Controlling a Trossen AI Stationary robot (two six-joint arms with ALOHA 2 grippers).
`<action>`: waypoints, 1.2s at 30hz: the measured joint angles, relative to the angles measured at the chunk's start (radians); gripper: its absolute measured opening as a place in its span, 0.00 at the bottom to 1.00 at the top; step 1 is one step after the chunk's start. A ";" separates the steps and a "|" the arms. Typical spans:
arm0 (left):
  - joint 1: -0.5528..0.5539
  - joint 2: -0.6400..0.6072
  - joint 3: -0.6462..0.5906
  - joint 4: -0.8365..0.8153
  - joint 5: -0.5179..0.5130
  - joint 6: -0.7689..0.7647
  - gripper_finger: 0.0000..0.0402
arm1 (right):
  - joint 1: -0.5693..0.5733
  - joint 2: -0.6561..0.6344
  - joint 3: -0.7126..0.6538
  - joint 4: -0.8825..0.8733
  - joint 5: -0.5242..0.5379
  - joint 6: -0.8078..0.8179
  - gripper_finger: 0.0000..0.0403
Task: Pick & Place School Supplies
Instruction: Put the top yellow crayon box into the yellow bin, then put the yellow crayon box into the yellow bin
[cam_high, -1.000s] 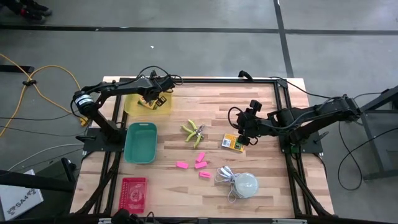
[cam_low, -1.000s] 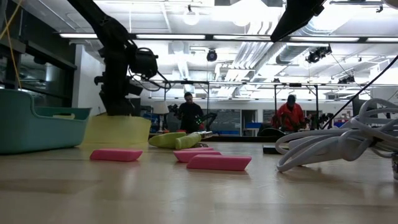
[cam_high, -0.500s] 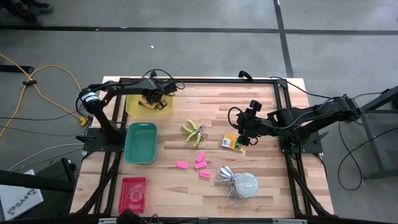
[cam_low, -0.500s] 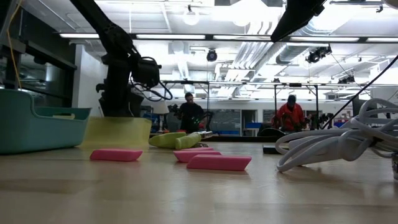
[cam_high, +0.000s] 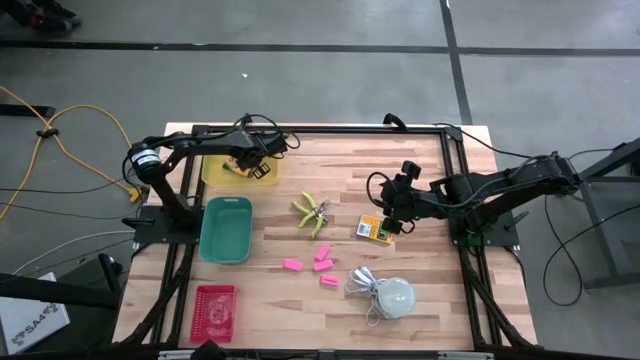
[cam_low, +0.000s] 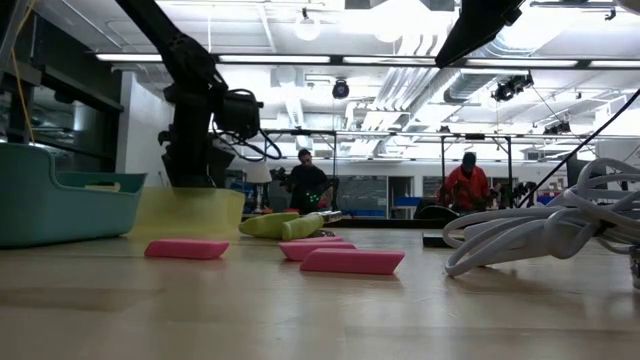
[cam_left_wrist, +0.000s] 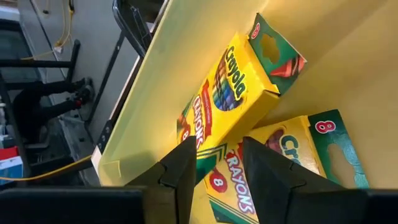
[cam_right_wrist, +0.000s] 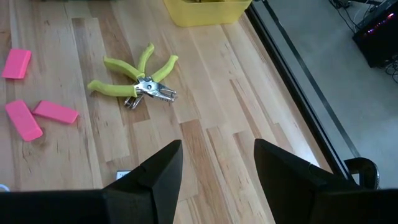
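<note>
Two yellow-and-green crayon boxes (cam_left_wrist: 233, 93) (cam_left_wrist: 280, 155) lie in the yellow bin (cam_high: 238, 166) at the table's far left, the first leaning on the second. My left gripper (cam_left_wrist: 217, 177) hangs open and empty just above them, inside the bin (cam_high: 257, 160). A third crayon box (cam_high: 372, 229) lies flat on the table right of centre. My right gripper (cam_high: 393, 215) is open and empty high above the table. The lime-green-handled tool (cam_high: 312, 213) (cam_right_wrist: 134, 74) and several pink blocks (cam_high: 322, 265) (cam_right_wrist: 37, 115) lie on the table's middle.
A teal bin (cam_high: 226, 229) stands near the yellow one, and a red basket (cam_high: 213, 310) sits at the near left. A white dome with a coiled cord (cam_high: 390, 296) lies near the front. A dark frame (cam_high: 450, 140) runs around the table. People stand in the room behind (cam_low: 305, 180).
My left gripper has sunk a little and shifted slightly toward the table's near edge over the yellow bin. My right arm has kept still.
</note>
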 joint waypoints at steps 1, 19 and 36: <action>-0.003 0.000 0.000 -0.003 -0.002 0.000 0.30 | 0.000 0.000 0.000 0.000 0.000 0.000 0.47; -0.092 -0.006 0.027 -0.047 -0.228 -0.004 0.31 | 0.000 0.000 0.000 0.001 0.000 0.000 0.47; -0.248 -0.236 0.112 0.035 0.003 -0.049 0.30 | 0.000 0.000 0.000 0.000 0.001 -0.004 0.47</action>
